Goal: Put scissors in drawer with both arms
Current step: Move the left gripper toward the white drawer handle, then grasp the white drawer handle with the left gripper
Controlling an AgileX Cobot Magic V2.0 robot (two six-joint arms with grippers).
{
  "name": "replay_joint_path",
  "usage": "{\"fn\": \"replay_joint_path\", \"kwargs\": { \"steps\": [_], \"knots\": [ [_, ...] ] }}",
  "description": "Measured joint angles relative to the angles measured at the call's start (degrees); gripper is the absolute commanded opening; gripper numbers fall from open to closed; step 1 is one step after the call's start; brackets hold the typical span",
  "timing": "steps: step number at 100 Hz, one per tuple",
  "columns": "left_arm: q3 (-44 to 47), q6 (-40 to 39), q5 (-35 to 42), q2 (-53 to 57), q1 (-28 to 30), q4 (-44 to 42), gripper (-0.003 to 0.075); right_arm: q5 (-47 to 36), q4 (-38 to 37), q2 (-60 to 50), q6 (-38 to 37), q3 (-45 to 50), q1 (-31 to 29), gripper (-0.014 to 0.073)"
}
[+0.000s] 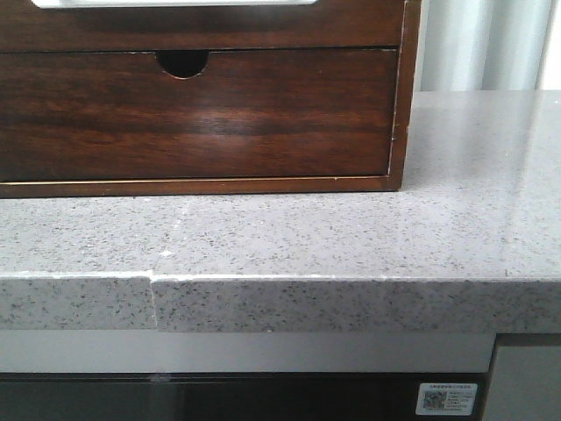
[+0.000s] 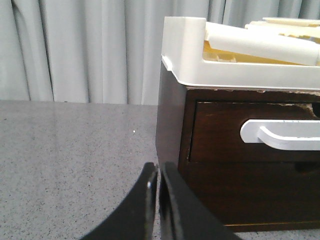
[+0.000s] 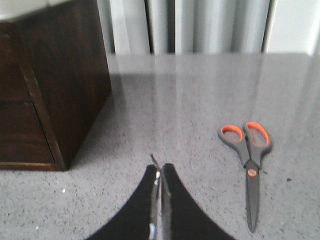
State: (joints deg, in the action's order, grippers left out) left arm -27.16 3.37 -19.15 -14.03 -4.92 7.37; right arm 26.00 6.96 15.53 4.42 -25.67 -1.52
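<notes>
We see our left tool [image 2: 158, 200] only in its wrist view, its two black fingers pressed together with nothing between them. Our right tool [image 3: 161, 200] looks the same, fingers closed and empty. Neither arm shows in the front view.

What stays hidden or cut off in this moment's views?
- Front view: scissors and both hands fall outside the frame.
- Front view: the drawer with the white handle is cut by the top edge.
- Left wrist view: the drawer's right end runs off frame.
- No view shows inside any drawer.
</notes>
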Motion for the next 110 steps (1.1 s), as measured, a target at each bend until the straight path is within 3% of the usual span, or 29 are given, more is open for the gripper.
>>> {"fn": "replay_joint_path", "kwargs": {
  "steps": [32,74,80,87,94,104,110],
  "knots": [
    [-4.6,0.2,-1.8,-10.9,0.0,-0.9,-0.0020,1.7,-0.6,9.8,0.0,-4.2,0.0,-0.0069],
    [-4.6,0.3,-2.3,-12.5,0.0,-1.0,-0.0020,1.7,-0.7,10.5,0.0,-4.2,0.0,-0.0067],
    [-4.6,0.3,-2.3,-12.5,0.0,-1.0,-0.0020,1.7,-0.8,10.5,0.0,-4.2,0.0,-0.0033],
    [-4.6,0.3,-2.3,-12.5,0.0,-1.2,-0.0009,1.7,-0.9,10.5,0.0,-4.2,0.0,0.0068],
    [-4.6,0.3,-2.3,-12.5,0.0,-2.0,0.0079,1.1,-1.3,10.5,0.0,-4.2,0.0,0.0224],
    [-4.6,0.3,-2.3,-12.5,0.0,-4.1,0.0342,0.0,-2.5,10.5,0.0,-4.2,0.0,0.0440],
    [-4.6,0.3,-2.3,-12.5,0.0,-5.1,0.0475,-0.7,-3.0,10.5,0.0,-4.2,0.0,0.0502]
  ]
}}
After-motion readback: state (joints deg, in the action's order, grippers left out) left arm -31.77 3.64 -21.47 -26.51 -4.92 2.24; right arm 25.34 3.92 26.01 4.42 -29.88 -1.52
